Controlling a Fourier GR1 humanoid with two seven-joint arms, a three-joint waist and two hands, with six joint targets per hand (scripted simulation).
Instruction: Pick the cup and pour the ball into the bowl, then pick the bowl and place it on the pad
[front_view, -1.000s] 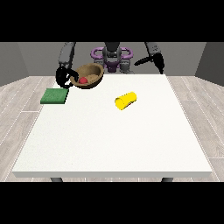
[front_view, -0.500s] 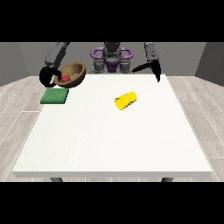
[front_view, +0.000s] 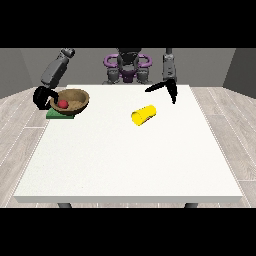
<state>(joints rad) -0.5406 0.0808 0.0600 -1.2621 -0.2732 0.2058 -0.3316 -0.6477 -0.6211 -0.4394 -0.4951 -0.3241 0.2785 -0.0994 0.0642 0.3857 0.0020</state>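
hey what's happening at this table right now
A humanoid robot behind the white table is holding a wooden bowl with the robot hand at the view's left, over the green pad near the table's left edge. A red ball sits inside the bowl. The yellow cup lies on its side near the middle of the table, nothing touching it. The robot hand at the view's right hangs above the table with its fingers spread, holding nothing.
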